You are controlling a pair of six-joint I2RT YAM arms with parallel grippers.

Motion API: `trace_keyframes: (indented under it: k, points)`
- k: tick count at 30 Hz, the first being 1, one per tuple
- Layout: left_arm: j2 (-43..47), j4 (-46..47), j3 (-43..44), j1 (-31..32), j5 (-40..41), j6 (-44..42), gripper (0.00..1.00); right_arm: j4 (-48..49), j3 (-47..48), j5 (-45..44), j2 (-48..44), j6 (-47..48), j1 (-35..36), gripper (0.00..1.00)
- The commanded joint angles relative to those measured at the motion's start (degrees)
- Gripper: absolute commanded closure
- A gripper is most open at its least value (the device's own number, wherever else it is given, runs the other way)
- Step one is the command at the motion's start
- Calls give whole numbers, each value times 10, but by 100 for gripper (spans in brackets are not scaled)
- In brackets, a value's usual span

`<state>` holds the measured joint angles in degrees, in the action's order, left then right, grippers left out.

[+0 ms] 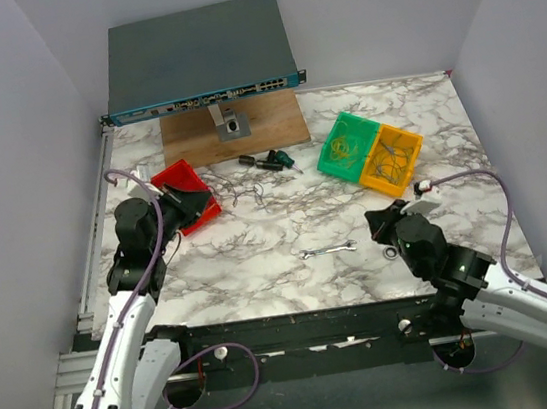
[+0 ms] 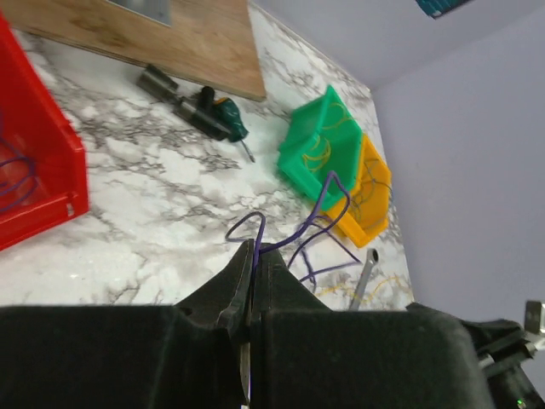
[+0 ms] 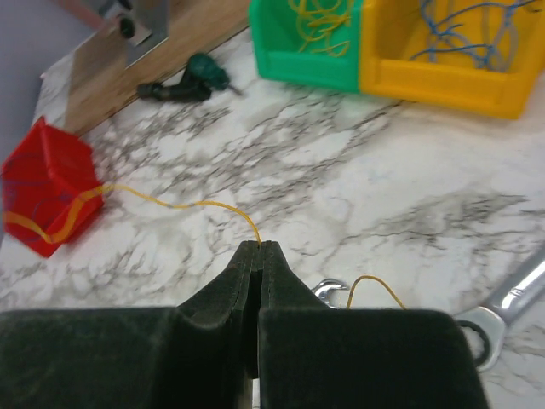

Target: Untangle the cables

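Note:
My left gripper [image 2: 254,249] is shut on a thin purple cable [image 2: 317,223] that loops out over the marble toward the bins. In the top view this gripper [image 1: 190,201] is over the red bin [image 1: 177,173]. My right gripper [image 3: 260,247] is shut on a thin yellow cable [image 3: 170,203] that runs left to the red bin [image 3: 47,183]; a short yellow end [image 3: 375,283] curls out beside the fingers. In the top view the right gripper [image 1: 385,222] is at the right of the table. A faint tangle of wire [image 1: 243,190] lies between the arms.
A green bin [image 1: 346,144] and a yellow bin [image 1: 392,161] holding coiled wires stand at the back right. A wrench [image 1: 328,250] lies mid-table. A screwdriver [image 1: 270,161] lies near a wooden board [image 1: 233,129] and a network switch [image 1: 199,58] at the back.

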<state>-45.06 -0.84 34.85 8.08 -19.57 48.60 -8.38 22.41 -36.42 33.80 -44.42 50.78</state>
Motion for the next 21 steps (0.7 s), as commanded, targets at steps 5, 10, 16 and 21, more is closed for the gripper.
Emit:
trace_keyframes:
  k: [5, 10, 16, 21]
  points:
    - [68, -142, 4, -42, 159, 11, 100, -240, 61, -205, -73, -120, 2, 99]
    - [77, -173, 4, -83, 171, 26, 100, -301, 94, -253, -107, -153, 2, 99]
    - [68, -158, 10, -107, 152, 16, 100, -219, 105, -180, -117, -34, 2, 99]
    - [21, -171, 55, -107, 121, -15, 100, -187, 110, -131, -96, -5, 2, 99]
